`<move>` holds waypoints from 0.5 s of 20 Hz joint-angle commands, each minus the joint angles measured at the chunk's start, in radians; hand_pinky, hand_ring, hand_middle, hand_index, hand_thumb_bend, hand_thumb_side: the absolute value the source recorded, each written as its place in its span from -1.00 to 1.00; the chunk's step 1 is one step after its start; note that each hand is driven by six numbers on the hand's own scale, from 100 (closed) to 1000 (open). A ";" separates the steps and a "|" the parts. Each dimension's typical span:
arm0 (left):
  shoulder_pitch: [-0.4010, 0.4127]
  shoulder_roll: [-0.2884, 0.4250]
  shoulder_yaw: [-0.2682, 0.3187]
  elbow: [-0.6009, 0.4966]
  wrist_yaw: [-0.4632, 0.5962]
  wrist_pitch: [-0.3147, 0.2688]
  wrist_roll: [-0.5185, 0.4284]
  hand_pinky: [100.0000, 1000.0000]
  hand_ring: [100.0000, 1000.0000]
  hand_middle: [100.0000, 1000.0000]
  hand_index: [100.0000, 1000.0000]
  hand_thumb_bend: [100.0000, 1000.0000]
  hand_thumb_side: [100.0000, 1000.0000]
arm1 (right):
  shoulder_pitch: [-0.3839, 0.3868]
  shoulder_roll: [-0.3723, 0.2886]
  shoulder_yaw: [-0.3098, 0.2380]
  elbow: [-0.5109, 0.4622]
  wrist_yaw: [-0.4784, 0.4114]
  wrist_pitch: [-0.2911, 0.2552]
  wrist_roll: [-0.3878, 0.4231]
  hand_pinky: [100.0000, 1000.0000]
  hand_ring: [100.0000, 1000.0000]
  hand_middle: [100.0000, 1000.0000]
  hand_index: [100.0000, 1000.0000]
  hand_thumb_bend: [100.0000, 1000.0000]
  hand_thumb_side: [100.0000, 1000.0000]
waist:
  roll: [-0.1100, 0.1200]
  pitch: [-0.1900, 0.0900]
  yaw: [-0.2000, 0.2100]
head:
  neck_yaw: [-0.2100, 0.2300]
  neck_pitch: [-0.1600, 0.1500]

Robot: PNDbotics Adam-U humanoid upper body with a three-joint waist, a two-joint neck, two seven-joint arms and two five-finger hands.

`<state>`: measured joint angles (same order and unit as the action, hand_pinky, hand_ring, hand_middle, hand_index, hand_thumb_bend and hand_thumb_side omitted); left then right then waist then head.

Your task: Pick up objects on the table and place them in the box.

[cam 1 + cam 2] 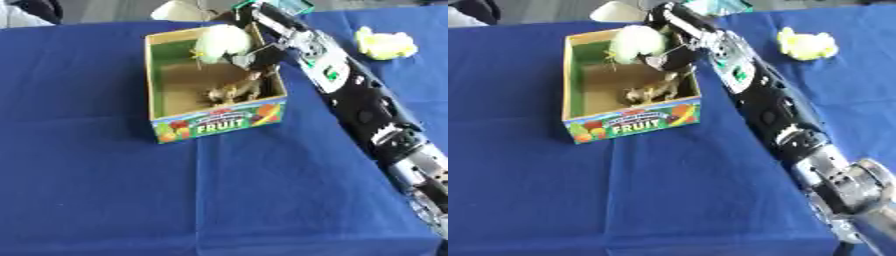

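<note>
Right hand (pixel 254 56) over far right corner of open cardboard fruit box (pixel 166 107), clutching pale green rounded soft object (pixel 220 41) just above box interior. Brown animal figure (pixel 234 90) lies inside. Yellow-green crumpled object (pixel 385 43) waits near table's far right edge, right of arm.

The robot hand (pixel 254 55) is black with thin silver parts. Behind the robot hand, the forearm (pixel 750 85) is mostly black, with white panels and a small green marking. Farther back from the robot hand, a silver joint (pixel 846 182) is round and shiny, with dark gaps between its rings.
</note>
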<state>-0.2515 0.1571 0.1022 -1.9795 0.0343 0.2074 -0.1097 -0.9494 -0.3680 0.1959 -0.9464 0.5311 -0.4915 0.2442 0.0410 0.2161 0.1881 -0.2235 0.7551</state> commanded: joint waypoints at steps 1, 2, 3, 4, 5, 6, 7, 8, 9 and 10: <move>-0.011 0.006 0.001 -0.014 0.002 -0.001 -0.003 0.00 0.18 0.24 0.51 -0.52 0.14 | -0.014 -0.003 0.006 -0.007 0.031 -0.030 0.023 0.46 0.35 0.05 0.27 -0.32 -0.55 | 0.001 -0.019 0.002 | -0.004 -0.001; -0.011 0.006 0.002 -0.014 0.002 -0.001 -0.003 0.00 0.18 0.24 0.51 -0.52 0.14 | -0.013 -0.002 0.008 -0.007 0.038 -0.037 0.033 0.46 0.36 0.06 0.30 -0.21 -0.52 | 0.000 -0.019 0.002 | -0.004 -0.001; -0.011 0.006 0.002 -0.014 0.002 -0.001 -0.003 0.00 0.18 0.24 0.51 -0.52 0.14 | -0.012 -0.001 0.009 -0.007 0.042 -0.045 0.044 0.47 0.37 0.08 0.32 -0.13 -0.50 | 0.000 -0.019 0.002 | -0.005 -0.001; -0.011 0.006 0.001 -0.014 0.002 -0.001 -0.003 0.00 0.18 0.24 0.51 -0.52 0.14 | -0.012 -0.001 0.010 -0.008 0.044 -0.052 0.054 0.48 0.40 0.13 0.37 -0.03 -0.45 | 0.000 -0.019 0.002 | -0.005 -0.001; -0.012 0.006 0.001 -0.015 0.002 -0.001 -0.003 0.00 0.18 0.24 0.51 -0.52 0.14 | -0.012 -0.001 0.010 -0.010 0.044 -0.058 0.064 0.48 0.41 0.15 0.40 0.00 -0.42 | 0.000 -0.019 0.002 | -0.004 -0.001; -0.012 0.006 0.001 -0.015 0.002 -0.001 -0.003 0.00 0.18 0.24 0.51 -0.52 0.14 | -0.012 -0.002 0.010 -0.012 0.042 -0.065 0.075 0.51 0.45 0.24 0.48 0.08 -0.34 | -0.001 -0.019 0.001 | -0.004 -0.001; -0.012 0.006 0.001 -0.015 0.002 -0.001 -0.004 0.00 0.18 0.24 0.51 -0.52 0.14 | -0.012 -0.003 0.011 -0.015 0.037 -0.071 0.088 0.52 0.47 0.28 0.52 0.11 -0.31 | -0.001 -0.019 0.001 | -0.004 -0.001; -0.012 0.006 0.001 -0.015 0.002 -0.001 -0.004 0.00 0.18 0.24 0.51 -0.52 0.14 | -0.012 -0.004 0.010 -0.019 0.030 -0.076 0.101 0.53 0.48 0.30 0.54 0.13 -0.29 | -0.001 -0.019 0.000 | -0.004 -0.001; -0.012 0.006 0.001 -0.015 0.002 -0.001 -0.004 0.00 0.19 0.24 0.51 -0.52 0.14 | -0.011 -0.006 0.010 -0.023 0.021 -0.080 0.114 0.56 0.53 0.38 0.59 0.18 -0.27 | -0.001 -0.019 0.000 | -0.003 -0.001; -0.012 0.006 0.002 -0.015 0.001 -0.001 -0.003 0.00 0.19 0.24 0.51 -0.52 0.14 | -0.011 -0.009 0.009 -0.027 0.011 -0.083 0.129 0.58 0.55 0.42 0.60 0.20 -0.27 | -0.001 -0.020 0.000 | -0.003 -0.001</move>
<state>-0.2527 0.1570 0.1017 -1.9795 0.0343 0.2074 -0.1099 -0.9415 -0.3619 0.2096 -0.9496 0.5561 -0.5686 0.3576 0.0404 0.2161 0.1867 -0.2263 0.7551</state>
